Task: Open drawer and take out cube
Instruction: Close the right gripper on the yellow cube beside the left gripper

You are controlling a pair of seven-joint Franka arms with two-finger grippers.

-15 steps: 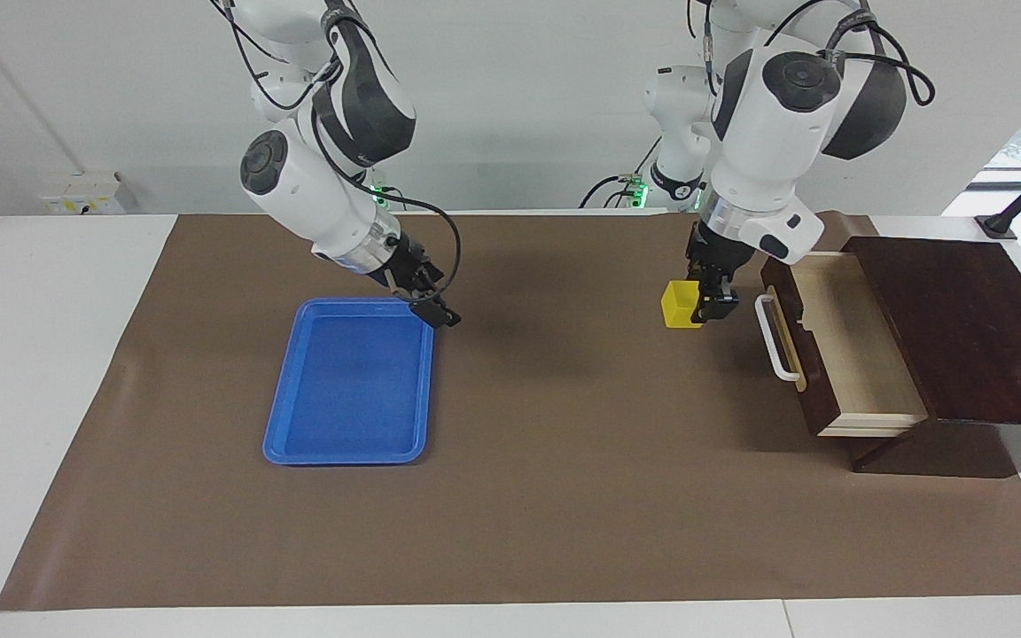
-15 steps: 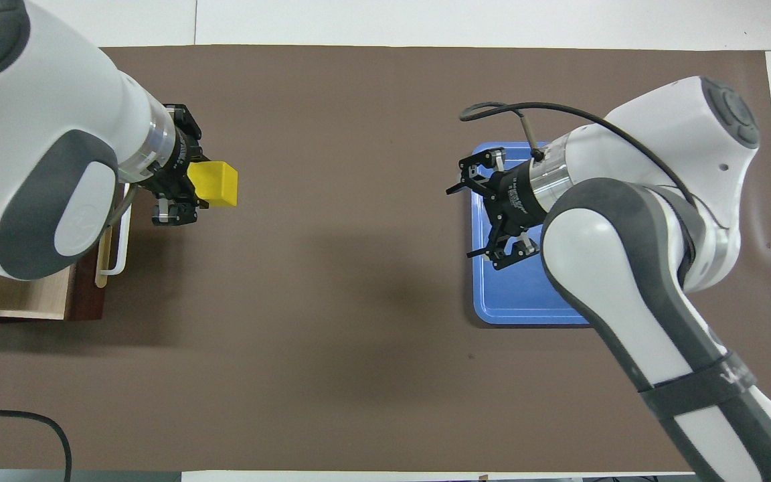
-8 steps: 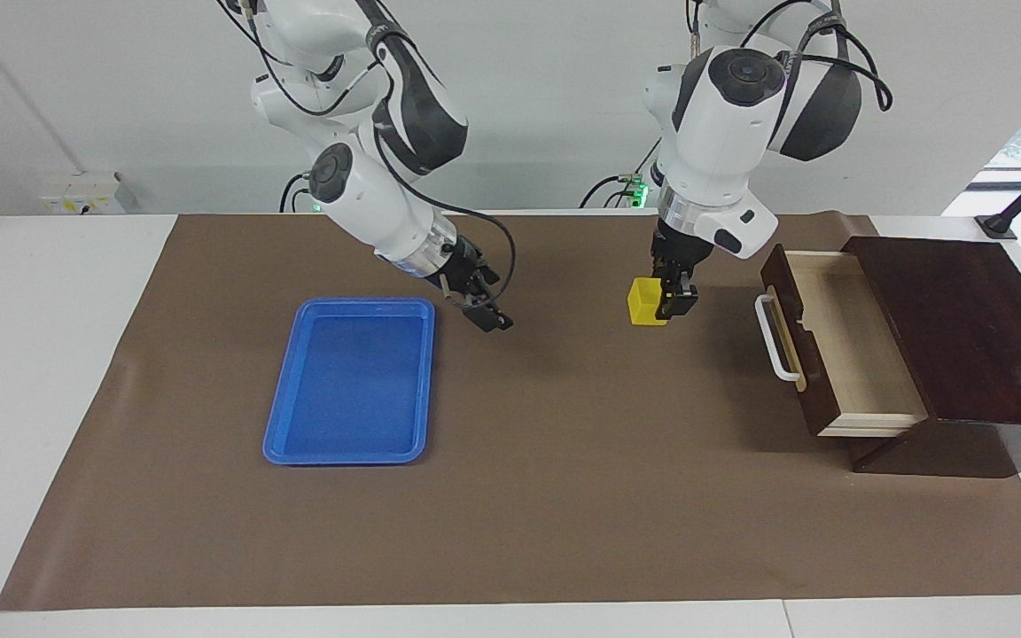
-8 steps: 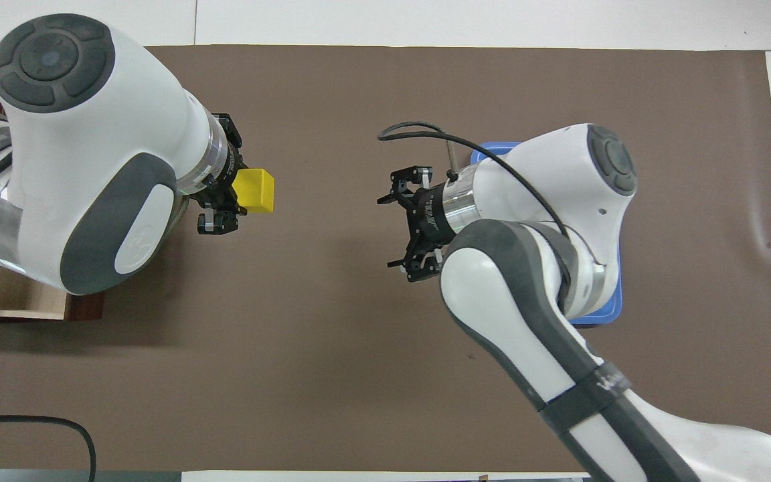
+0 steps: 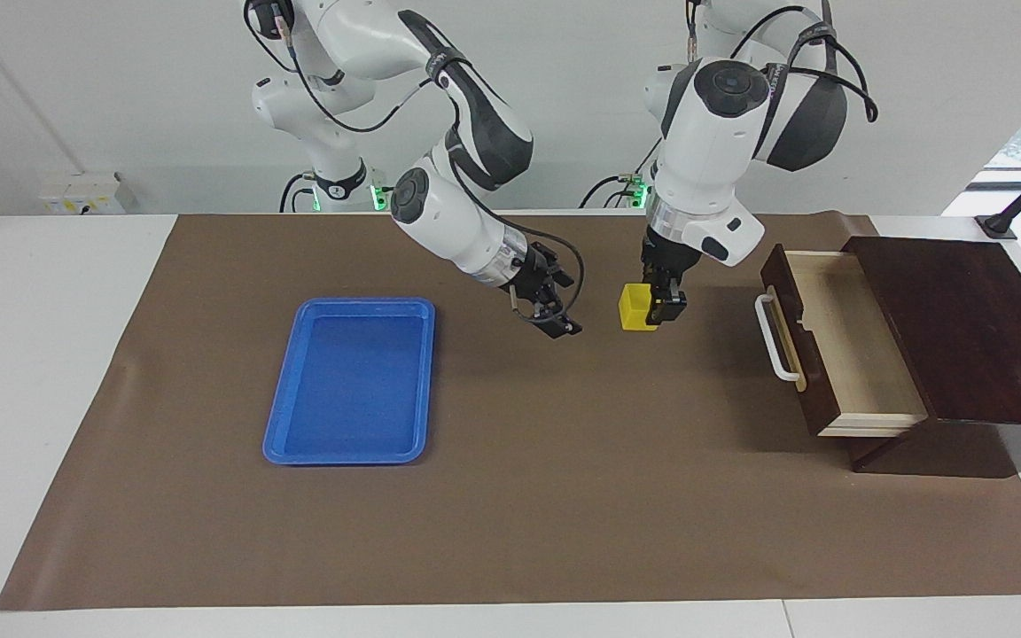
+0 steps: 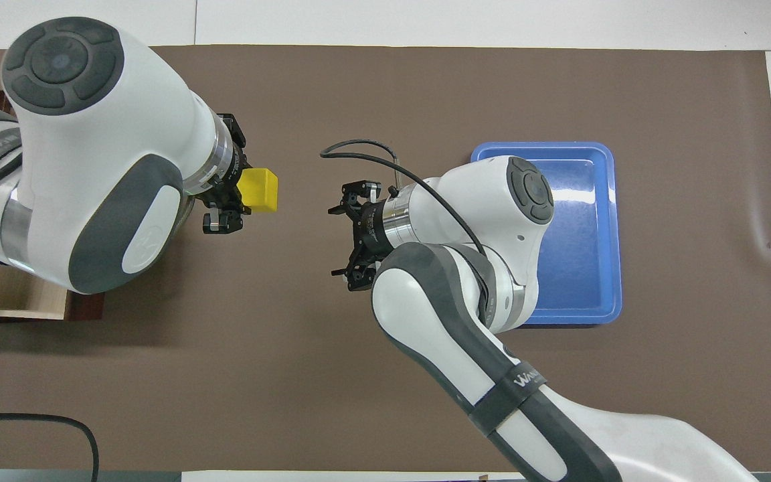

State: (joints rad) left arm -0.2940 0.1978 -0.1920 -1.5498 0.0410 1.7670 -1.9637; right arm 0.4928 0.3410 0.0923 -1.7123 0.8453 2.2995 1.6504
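1. Up by the robots, over the brown mat between the blue tray and the drawer, the left gripper [image 5: 650, 312] is clamped on the yellow cube [image 5: 634, 308] and holds it in the air. So the cube is already out of the drawer, which I'd call the main job basically done.
2. Right beside it, toward the tray, the right gripper [image 5: 555, 315] hangs over the mat with its fingers spread wide and nothing between them. It points at the cube, so my guess is a handover is coming, but that's only a guess.
3. Toward the left arm's end of the table from the cube, the drawer [image 5: 834, 341] is pulled well out of its dark brown box [image 5: 962, 328], white bar handle [image 5: 774, 338] facing the cube. Its pale wood inside looks bare.
4. Toward the right arm's end from the cube, the blue tray [image 5: 283, 416] lies flat on the mat with nothing in it.
5. What's left, I'd say: set the cube down somewhere, maybe in that tray.
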